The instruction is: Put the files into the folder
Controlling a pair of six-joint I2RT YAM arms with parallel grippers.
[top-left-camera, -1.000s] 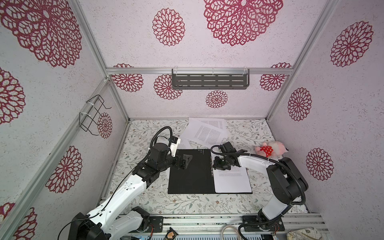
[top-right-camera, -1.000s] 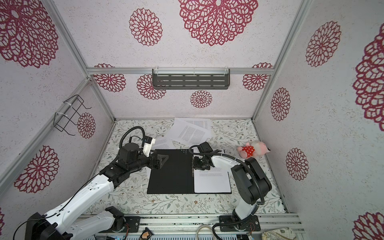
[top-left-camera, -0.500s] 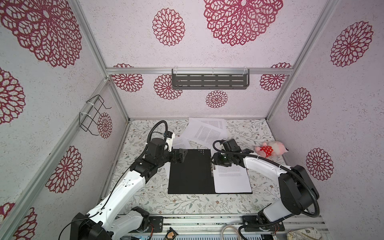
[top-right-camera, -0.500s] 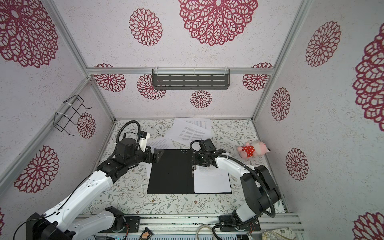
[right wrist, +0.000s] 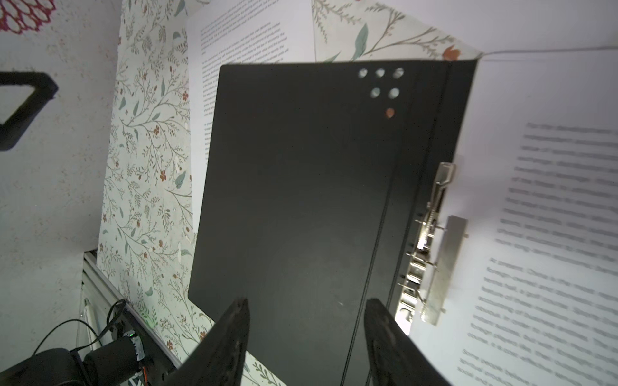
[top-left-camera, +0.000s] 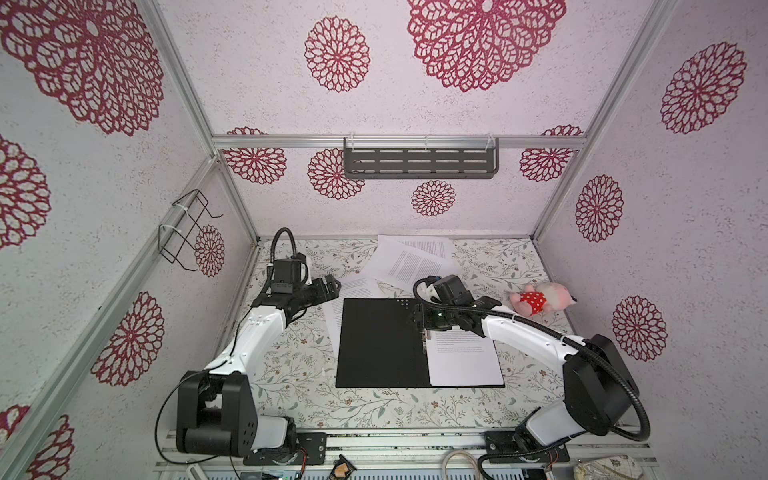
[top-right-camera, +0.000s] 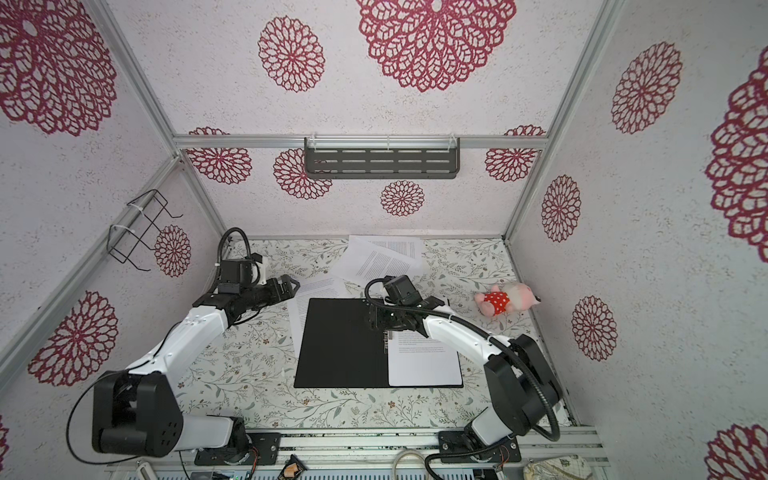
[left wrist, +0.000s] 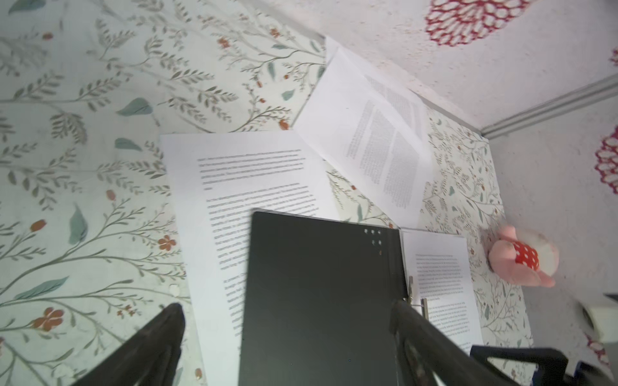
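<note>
Over the spine of the folder (top-left-camera: 380, 345), my right claw (right wrist: 306, 304) gapes empty beside the metal clip (right wrist: 431, 240). One printed sheet (top-left-camera: 463, 357) lies inside at 3 o'clock, loose sheets (top-left-camera: 415, 259) at 12. My left claw (left wrist: 287, 307), spread wide and empty, is at 10.

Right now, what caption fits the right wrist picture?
Open right gripper over the black folder, its metal clip lying on a printed sheet.

Red-medallion walls (top-left-camera: 249, 83), floral tabletop (top-left-camera: 291, 374), grey shelf (top-left-camera: 419, 164)
</note>
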